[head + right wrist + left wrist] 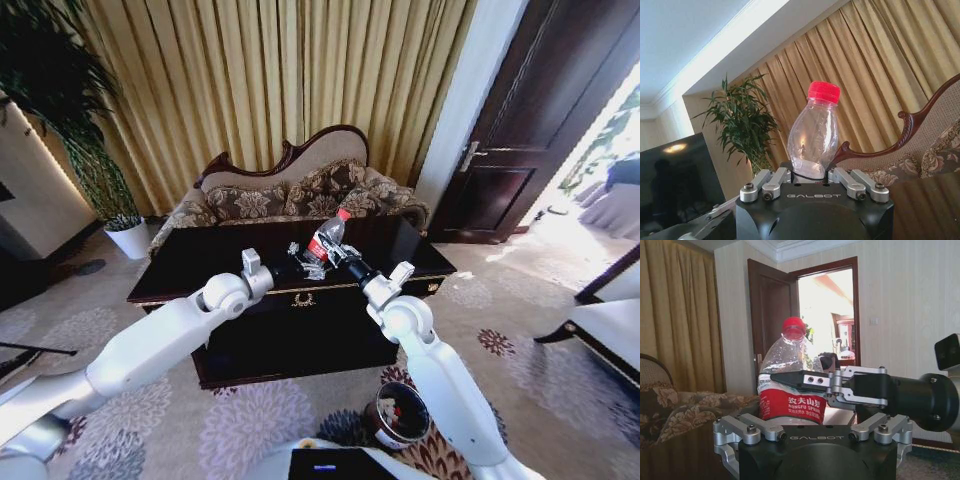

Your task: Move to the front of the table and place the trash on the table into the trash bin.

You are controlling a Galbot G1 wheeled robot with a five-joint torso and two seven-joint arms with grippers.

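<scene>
The left pincer [293, 262] hovers unclenched near the bottle [326, 238], a light, thin-walled, dented thing the right pincer [335, 252] grips at its labelled belly above the dark surface [200, 262], where firm squeezing would crumple it.

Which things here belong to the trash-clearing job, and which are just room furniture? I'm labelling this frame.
Job: bottle, gripped by the right gripper; left gripper beside it; table; trash bin.

Bystanders: sofa; potted plant; curtains; door.
</scene>
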